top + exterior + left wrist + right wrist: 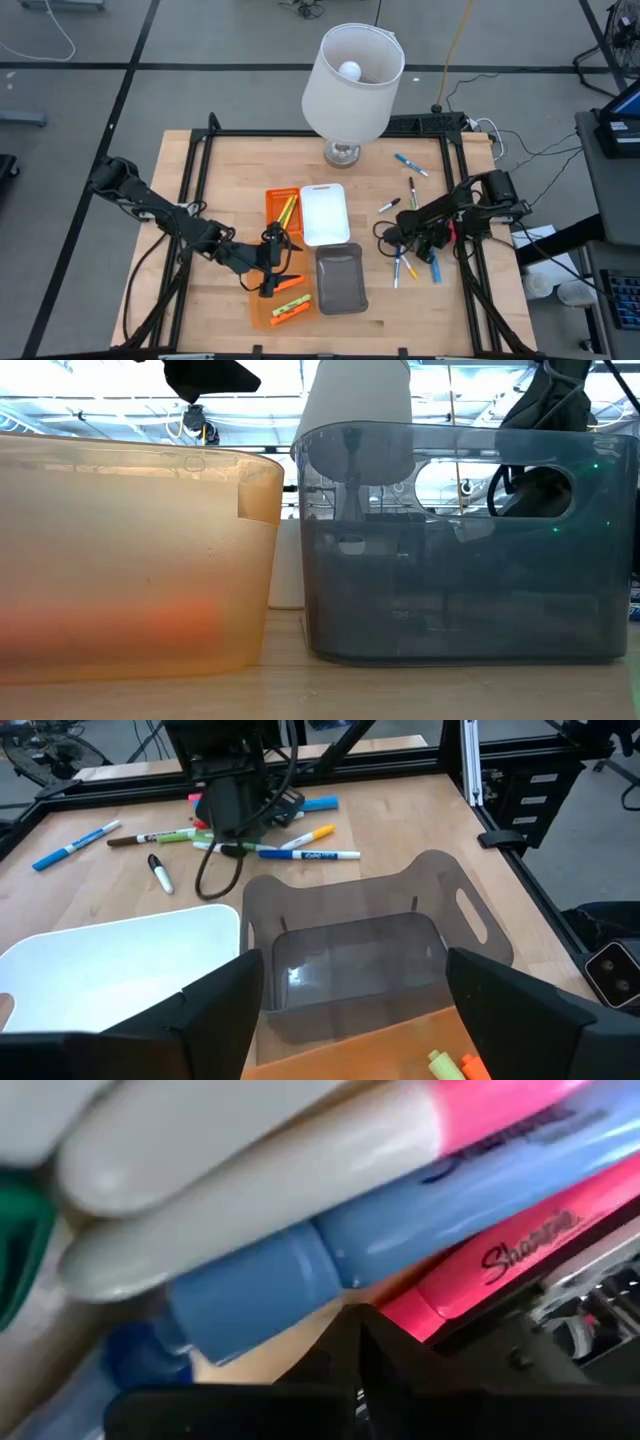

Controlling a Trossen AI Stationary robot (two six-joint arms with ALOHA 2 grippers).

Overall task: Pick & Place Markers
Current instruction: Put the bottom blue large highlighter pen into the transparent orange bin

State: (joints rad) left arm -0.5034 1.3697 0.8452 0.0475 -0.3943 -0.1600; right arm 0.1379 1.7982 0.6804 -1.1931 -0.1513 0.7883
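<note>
Loose markers (410,262) (410,165) lie on the table's right part, with a few toward the lamp. In the left wrist view they form a row (300,845). My right gripper (400,236) is down among them, and its wrist view is filled by blue and pink markers (420,1200) lying side by side. My left gripper (350,1020) is open above the near orange tray (262,312); that tray holds a green and two orange markers (290,305). A far orange tray (272,200) holds yellow markers (286,210).
A white tray (325,213) and a grey tray (340,278) sit one behind the other at the table's middle, and the grey tray (350,945) is just ahead of my left gripper. A lamp with a white shade (350,85) stands at the far edge. Bare wood lies at the near left.
</note>
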